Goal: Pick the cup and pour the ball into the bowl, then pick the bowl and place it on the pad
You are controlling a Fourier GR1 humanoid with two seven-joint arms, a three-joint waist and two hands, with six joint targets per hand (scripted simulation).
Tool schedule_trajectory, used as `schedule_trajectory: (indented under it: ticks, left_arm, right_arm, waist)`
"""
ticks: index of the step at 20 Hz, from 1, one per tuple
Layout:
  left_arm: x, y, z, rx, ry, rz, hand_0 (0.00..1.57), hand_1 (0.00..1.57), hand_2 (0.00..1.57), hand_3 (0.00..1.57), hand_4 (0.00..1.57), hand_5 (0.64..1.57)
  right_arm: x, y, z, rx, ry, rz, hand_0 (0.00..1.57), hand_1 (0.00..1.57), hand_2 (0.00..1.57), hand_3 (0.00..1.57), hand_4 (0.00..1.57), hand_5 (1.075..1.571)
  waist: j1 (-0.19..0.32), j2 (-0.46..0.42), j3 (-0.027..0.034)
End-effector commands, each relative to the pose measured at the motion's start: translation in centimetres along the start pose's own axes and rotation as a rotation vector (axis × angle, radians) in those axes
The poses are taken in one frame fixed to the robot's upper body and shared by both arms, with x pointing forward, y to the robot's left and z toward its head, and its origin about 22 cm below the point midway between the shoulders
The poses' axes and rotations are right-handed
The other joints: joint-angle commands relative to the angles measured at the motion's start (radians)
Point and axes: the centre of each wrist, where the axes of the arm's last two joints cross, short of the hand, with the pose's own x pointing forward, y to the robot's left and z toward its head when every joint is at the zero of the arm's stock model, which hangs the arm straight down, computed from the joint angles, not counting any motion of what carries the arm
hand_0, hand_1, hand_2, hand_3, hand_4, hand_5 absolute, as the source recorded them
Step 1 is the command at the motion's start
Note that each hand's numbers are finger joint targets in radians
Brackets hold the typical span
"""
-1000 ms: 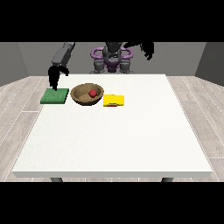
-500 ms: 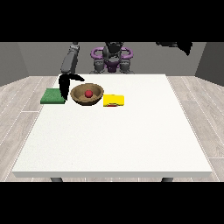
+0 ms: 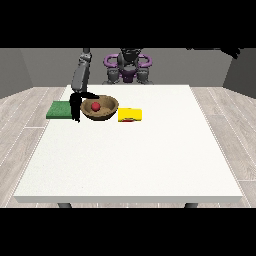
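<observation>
**Taking the bowl by its near rim**

Front view: we see the hand at the view's left (image 3: 76, 105) hanging just beside the wooden bowl (image 3: 100, 108), fingers pointing down, thumb spread toward the rim and holding nothing. The red ball (image 3: 95, 106) lies inside the bowl. The green pad (image 3: 60, 109) sits just on the hand's other side, and the yellow cup (image 3: 130, 115) lies beyond the bowl. We judge the bowl stiff and light, best pinched at the rim nearest the hand; the ball may roll if it tilts. The hand at the view's right (image 3: 227, 50) is raised well away; we cannot tell its fingers.

Count on white table (image 3: 130, 160): one brown bowl (image 3: 100, 108); one red ball (image 3: 95, 106) inside it; one yellow cup (image 3: 130, 115) on its side at the bowl's 3 o'clock; one green pad (image 3: 60, 110) at its 9 o'clock.
</observation>
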Motion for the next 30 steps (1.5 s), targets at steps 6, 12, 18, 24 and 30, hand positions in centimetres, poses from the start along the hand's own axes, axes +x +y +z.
schedule_trajectory:
  ticks: [6,12,18,24,30]
  left_arm:
    - [3.5,4.7,1.5,0.042,-0.045,-0.017,0.00,0.00,0.00,0.00,0.22,1.494]
    - [2.1,4.0,1.8,0.021,-0.009,0.000,0.00,0.00,0.00,0.00,0.25,1.515]
    - [4.4,5.0,1.6,0.034,-0.084,-0.004,0.00,0.00,0.00,0.00,0.58,1.567]
    - [1.6,6.5,2.9,0.074,0.002,0.004,0.00,0.00,0.00,0.00,0.71,1.570]
    - [-1.1,9.2,5.3,0.168,0.101,-0.003,0.00,0.00,0.00,0.00,0.72,1.569]
  right_arm:
    - [-2.9,3.2,-0.8,0.014,0.003,-0.018,0.00,0.00,0.00,0.00,0.00,1.569]
    - [-4.9,1.8,1.2,-0.135,0.202,0.057,1.57,1.57,1.57,1.51,0.79,1.427]
    - [-4.1,0.8,1.2,-0.175,0.153,0.109,1.57,1.57,1.57,1.57,1.07,1.476]
    - [0.5,-1.0,-1.1,-0.180,0.188,0.210,1.57,1.57,1.57,1.57,1.06,1.517]
    - [4.3,1.2,-4.4,-0.167,0.318,0.195,1.57,1.57,1.57,1.57,1.03,1.534]
  waist:
    - [-0.018,0.037,0.0020]
    - [0.006,0.023,0.0010]
    - [0.014,0.076,0.0008]
    - [-0.022,-0.004,-0.0009]
    - [-0.101,-0.124,0.0002]
